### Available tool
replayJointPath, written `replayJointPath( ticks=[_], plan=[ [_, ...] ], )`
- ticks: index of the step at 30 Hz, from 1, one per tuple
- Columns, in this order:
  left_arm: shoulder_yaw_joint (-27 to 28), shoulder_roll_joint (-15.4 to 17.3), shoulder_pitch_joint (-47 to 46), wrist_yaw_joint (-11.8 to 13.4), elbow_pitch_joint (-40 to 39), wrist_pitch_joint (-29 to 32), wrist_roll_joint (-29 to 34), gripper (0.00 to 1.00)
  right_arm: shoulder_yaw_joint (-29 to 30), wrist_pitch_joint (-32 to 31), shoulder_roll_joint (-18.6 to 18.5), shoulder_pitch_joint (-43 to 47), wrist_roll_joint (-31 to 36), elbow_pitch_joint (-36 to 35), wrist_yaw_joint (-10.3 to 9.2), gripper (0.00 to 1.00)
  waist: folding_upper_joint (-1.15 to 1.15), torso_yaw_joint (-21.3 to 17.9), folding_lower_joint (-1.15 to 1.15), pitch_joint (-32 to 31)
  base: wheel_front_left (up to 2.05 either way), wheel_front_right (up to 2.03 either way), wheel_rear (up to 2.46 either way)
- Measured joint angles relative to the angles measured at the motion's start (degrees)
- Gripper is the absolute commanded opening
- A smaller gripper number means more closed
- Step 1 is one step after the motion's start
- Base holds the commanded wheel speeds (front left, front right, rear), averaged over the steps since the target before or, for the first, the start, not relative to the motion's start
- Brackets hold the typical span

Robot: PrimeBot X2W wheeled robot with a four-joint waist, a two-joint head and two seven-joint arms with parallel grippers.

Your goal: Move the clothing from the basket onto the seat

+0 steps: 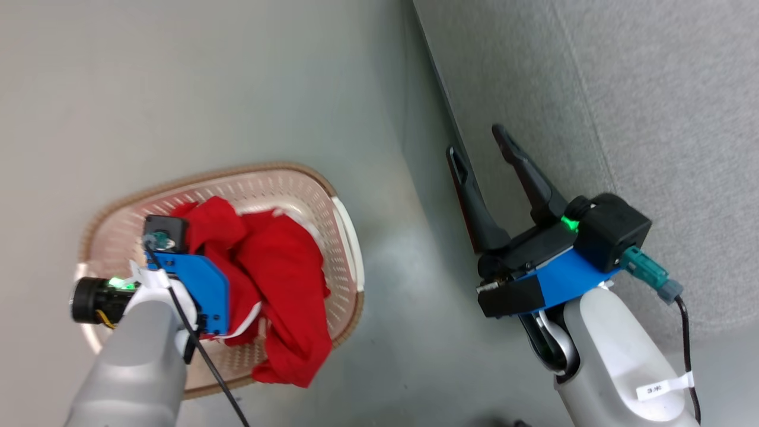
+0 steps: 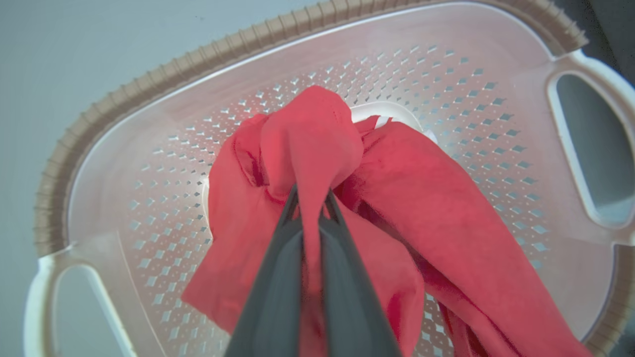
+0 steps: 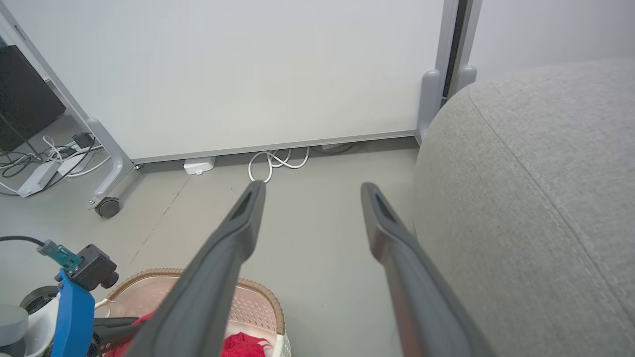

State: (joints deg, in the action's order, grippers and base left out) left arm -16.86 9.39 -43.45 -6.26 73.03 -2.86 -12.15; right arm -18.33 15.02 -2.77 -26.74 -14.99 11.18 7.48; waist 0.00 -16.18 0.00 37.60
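Resting on grey floor point(image 1: 178, 77), basket point(image 1: 296, 188) holds clothing point(image 1: 284, 267) left jaws pinch; right jaws gape.

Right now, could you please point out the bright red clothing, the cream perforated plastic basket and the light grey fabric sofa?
Bright red clothing point(image 2: 310, 129): left wrist view, raised bunched fold.
Cream perforated plastic basket point(image 2: 446, 94): left wrist view, perforated inner wall.
Light grey fabric sofa point(image 3: 536, 198): right wrist view, rounded upholstered edge.
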Motion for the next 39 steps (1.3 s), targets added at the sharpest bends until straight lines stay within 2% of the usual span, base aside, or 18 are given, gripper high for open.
replayJointPath(
  ticks=[9,14,25,31,39],
  plan=[
    [-2.3,-5.3,4.0,-0.6,-0.2,-6.7,-0.8,0.0,0.7,0.0,0.0,4.2,0.9,5.8,0.0,1.0,0.0,3.9,-0.01,-12.3,0.0,0.0,0.0],
    [-4.0,-6.3,5.2,-0.8,-1.6,-8.2,-2.1,0.0,0.7,0.0,0.0,7.6,1.2,9.1,0.0,1.0,0.0,6.3,-0.01,-19.8,0.0,0.0,0.0],
    [-16.4,-6.4,10.2,-0.6,-18.6,-5.6,-15.5,0.0,-1.4,-1.4,0.0,14.1,-0.8,11.5,0.0,1.0,0.0,10.8,-0.03,-35.3,0.0,0.0,0.0],
    [-21.4,-6.5,8.6,1.8,-24.5,-4.3,-18.7,0.0,-2.4,-2.4,0.0,15.2,-1.3,10.8,0.0,1.0,0.0,12.3,-0.02,-39.8,0.0,0.0,0.0],
    [-25.3,-6.5,5.3,3.6,-28.7,-3.4,-22.7,0.0,-4.1,-3.4,0.0,16.2,-1.8,9.8,0.0,1.0,0.01,12.3,-0.02,-41.4,0.0,0.0,0.0]
  ],
)
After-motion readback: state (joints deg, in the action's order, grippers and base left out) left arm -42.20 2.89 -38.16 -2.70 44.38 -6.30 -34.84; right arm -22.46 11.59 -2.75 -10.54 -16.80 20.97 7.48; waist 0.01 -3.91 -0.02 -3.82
